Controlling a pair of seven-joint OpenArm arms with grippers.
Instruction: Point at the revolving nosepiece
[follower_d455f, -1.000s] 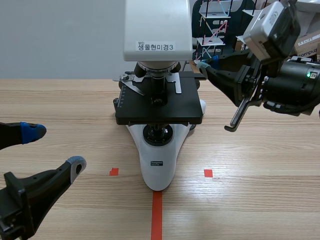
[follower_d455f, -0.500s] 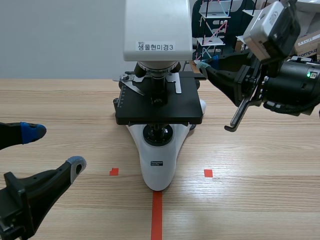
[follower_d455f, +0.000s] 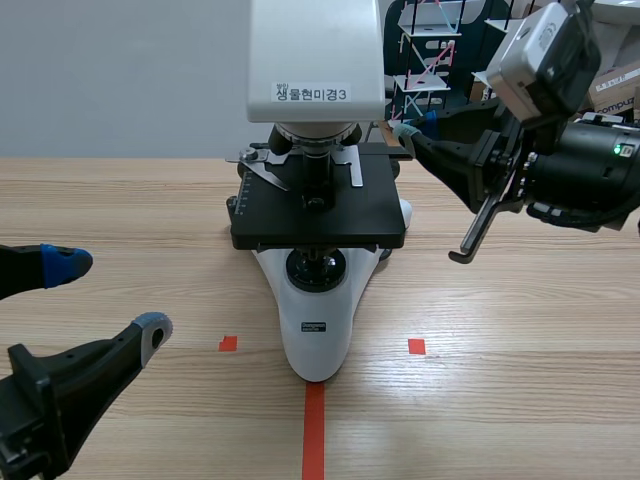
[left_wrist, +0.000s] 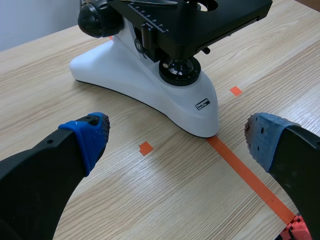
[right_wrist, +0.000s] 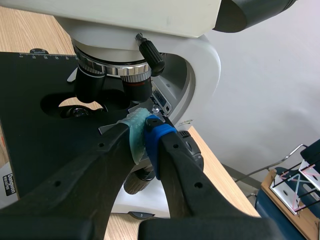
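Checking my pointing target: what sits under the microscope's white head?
The revolving nosepiece, carrying dark objectives above the black stage. Its far side is hidden.

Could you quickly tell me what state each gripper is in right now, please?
Left gripper: open, empty.
Right gripper: shut, empty, pointing toward the revolving nosepiece.

The microscope head (follower_d455f: 316, 50) runs off the scene view's top edge; its base label (follower_d455f: 316, 326) is too small to read.
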